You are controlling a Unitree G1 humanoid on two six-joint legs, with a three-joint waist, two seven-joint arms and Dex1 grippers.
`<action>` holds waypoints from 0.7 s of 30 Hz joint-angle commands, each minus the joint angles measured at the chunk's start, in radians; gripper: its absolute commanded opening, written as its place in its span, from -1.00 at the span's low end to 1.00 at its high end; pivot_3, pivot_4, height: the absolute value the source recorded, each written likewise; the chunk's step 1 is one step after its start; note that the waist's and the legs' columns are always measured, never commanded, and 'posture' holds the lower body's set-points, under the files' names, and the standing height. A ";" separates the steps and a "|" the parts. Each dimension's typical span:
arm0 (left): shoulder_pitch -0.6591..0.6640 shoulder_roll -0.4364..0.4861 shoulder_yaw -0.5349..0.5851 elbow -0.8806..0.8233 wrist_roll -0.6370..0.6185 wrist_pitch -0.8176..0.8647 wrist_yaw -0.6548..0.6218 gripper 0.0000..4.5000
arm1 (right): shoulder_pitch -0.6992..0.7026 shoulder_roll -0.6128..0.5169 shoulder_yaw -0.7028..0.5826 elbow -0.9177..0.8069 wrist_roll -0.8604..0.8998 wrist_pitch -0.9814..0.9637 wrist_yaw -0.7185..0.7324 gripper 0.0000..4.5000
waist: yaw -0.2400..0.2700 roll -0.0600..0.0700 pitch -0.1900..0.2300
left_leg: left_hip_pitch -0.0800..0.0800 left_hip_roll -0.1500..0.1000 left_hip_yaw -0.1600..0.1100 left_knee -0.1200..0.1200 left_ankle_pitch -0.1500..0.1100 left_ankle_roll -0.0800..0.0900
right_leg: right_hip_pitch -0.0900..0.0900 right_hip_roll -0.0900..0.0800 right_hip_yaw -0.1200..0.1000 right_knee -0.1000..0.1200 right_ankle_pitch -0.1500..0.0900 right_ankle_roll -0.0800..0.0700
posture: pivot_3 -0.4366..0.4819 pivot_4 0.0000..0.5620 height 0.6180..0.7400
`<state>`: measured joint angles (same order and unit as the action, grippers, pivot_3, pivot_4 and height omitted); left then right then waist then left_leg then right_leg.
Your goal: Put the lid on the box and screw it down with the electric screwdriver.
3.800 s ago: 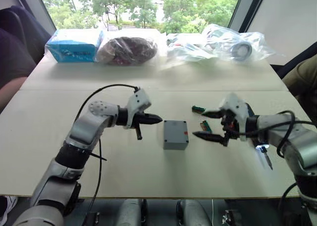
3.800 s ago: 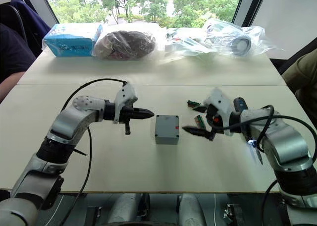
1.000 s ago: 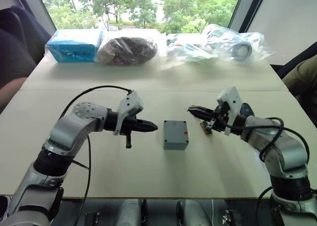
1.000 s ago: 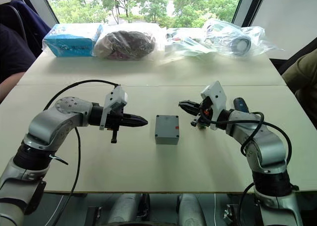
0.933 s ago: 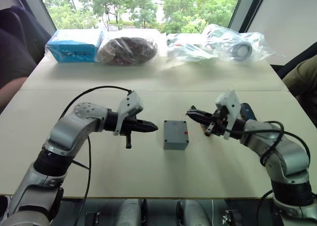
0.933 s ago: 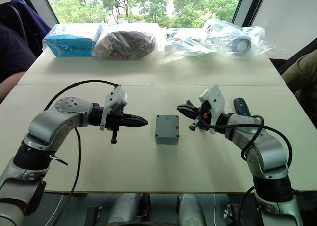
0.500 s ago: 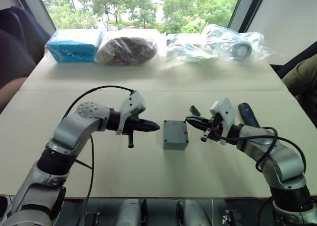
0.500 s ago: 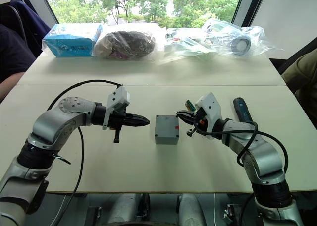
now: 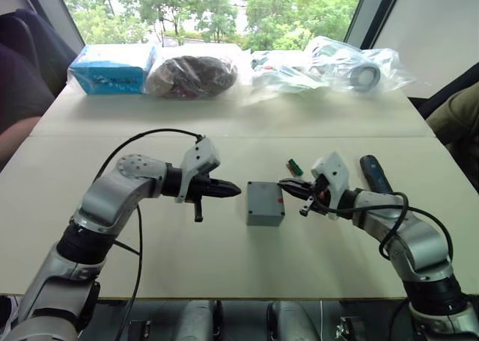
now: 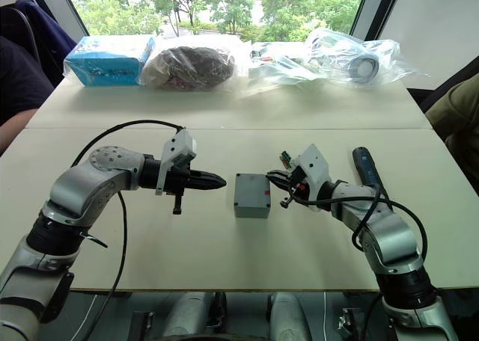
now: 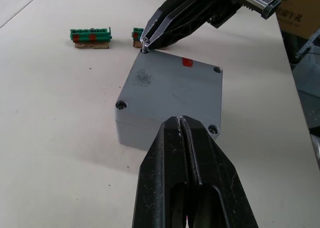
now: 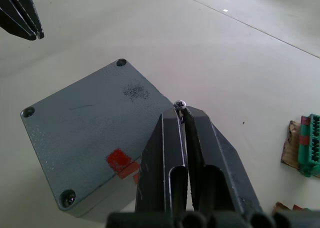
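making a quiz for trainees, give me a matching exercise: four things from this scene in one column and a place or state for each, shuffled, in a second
Things
1. box
2. electric screwdriver
3. screw
4. left gripper

Places or states
A. lying on the table behind the right arm
B. pinched at the tips of the right gripper
C. shut, empty, pointing at the box from its left
D. in the middle of the table, lid on, red mark on top

Pairs: 1-D, 2-A, 3-B, 4-C
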<state>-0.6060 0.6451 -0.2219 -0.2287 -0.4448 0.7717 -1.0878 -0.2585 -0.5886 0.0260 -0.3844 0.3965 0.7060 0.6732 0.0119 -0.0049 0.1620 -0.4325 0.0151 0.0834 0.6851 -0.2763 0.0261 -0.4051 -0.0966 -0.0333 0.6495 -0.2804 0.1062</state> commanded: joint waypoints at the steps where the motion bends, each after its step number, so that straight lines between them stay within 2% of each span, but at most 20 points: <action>1: -0.010 0.000 0.004 -0.013 0.001 -0.018 0.002 -1.00 | -0.014 -0.005 -0.009 -0.012 0.001 -0.015 0.001 -0.98 | 0.000 0.000 0.000 | 0.000 0.000 0.000 0.000 0.000 0.000 | 0.000 0.000 0.000 0.000 0.000 0.000 | -0.05 -0.47 1.00; 4: -0.010 0.000 0.003 -0.013 0.001 -0.020 0.001 -1.00 | -0.014 -0.002 -0.013 -0.014 0.007 -0.008 0.000 -0.98 | 0.000 0.000 0.000 | 0.000 0.000 0.000 0.000 0.000 0.000 | 0.000 0.000 0.000 0.000 0.000 0.000 | -0.05 -0.47 1.00; 5: -0.010 0.000 0.003 -0.013 0.001 -0.021 0.001 -1.00 | -0.015 -0.002 -0.014 -0.015 0.006 -0.007 -0.002 -0.86 | 0.000 0.000 0.000 | 0.000 0.000 0.000 0.000 0.000 0.000 | 0.000 0.000 0.000 0.000 0.000 0.000 | -0.05 -0.47 1.00; 9: -0.017 -0.008 0.003 -0.003 0.002 -0.026 0.002 -1.00 | -0.025 -0.031 -0.007 -0.021 -0.014 0.005 -0.002 -0.29 | 0.000 0.000 0.000 | 0.000 0.000 0.000 0.000 0.000 0.000 | 0.000 0.000 0.000 0.000 0.000 0.000 | -0.05 -0.47 1.00; 12: -0.022 -0.017 0.001 0.005 0.004 -0.032 0.006 -1.00 | -0.031 -0.041 -0.022 -0.030 -0.002 0.020 -0.001 0.36 | 0.000 0.000 0.000 | 0.000 0.000 0.000 0.000 0.000 0.000 | 0.000 0.000 0.000 0.000 0.000 0.000 | -0.05 -0.47 1.00; 14: -0.026 -0.028 0.003 0.009 0.001 -0.034 0.009 -1.00 | -0.039 -0.047 -0.042 -0.037 0.010 0.039 -0.005 0.60 | 0.000 0.000 0.000 | 0.000 0.000 0.000 0.000 0.000 0.000 | 0.000 0.000 0.000 0.000 0.000 0.000 | -0.05 -0.47 1.00; 18: -0.060 -0.060 0.026 0.010 -0.032 -0.030 0.003 -1.00 | -0.109 -0.067 -0.186 -0.076 0.106 0.227 -0.074 0.60 | 0.002 0.000 0.000 | 0.000 0.000 0.000 0.000 0.000 0.000 | 0.000 0.000 0.000 0.000 0.000 0.000 | -0.05 -0.47 1.00; 21: -0.096 -0.080 0.012 0.020 -0.021 -0.050 -0.001 -1.00 | -0.207 -0.180 -0.196 -0.032 0.066 0.366 -0.112 0.60 | 0.001 0.000 0.000 | 0.000 0.000 0.000 0.000 0.000 0.000 | 0.000 0.000 0.000 0.000 0.000 0.000 | -0.05 -0.47 1.00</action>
<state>-0.6704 0.5756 -0.2199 -0.2007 -0.4599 0.7504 -1.0839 -0.4009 -0.7083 -0.1305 -0.4159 0.4730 0.9816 0.5838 0.0128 -0.0050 0.1621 -0.4324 0.0151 0.0832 0.6852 -0.2762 0.0260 -0.4048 -0.0970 -0.0335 0.6494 -0.2804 0.1061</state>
